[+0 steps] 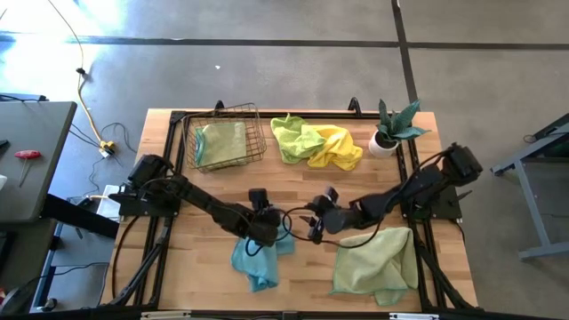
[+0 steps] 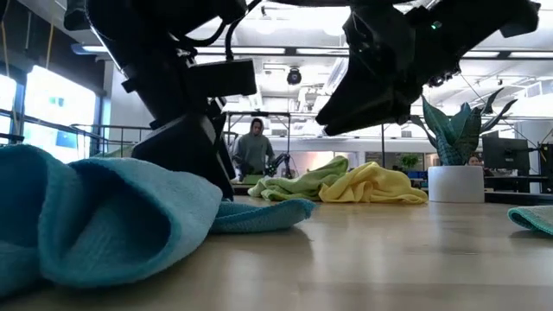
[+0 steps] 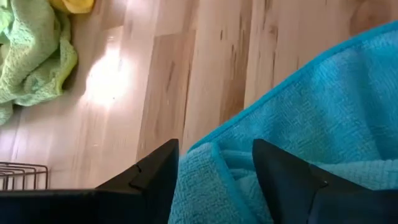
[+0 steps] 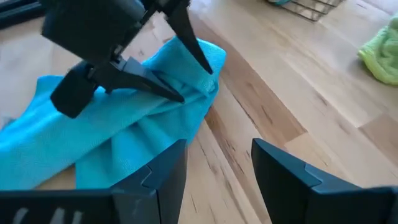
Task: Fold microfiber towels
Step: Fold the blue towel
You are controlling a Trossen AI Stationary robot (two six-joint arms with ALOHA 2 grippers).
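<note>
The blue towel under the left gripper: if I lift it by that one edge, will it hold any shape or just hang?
Probably just hang. The blue towel lies bunched in soft rolls, so it looks floppy. The left gripper has open fingers straddling one fold; one pinch would likely lift only that layer. It looks light, and may drag across the wooden table.

- Wooden table (image 1: 302, 182), black-framed.
- Wire basket (image 1: 227, 135) at back left, pale green towel (image 1: 220, 142) inside.
- Lime towel (image 1: 296, 138) touching yellow towel (image 1: 338, 147).
- Potted plant (image 1: 391, 132).
- Blue towel (image 1: 256, 253), sage towel (image 1: 378, 260) in front.
</note>
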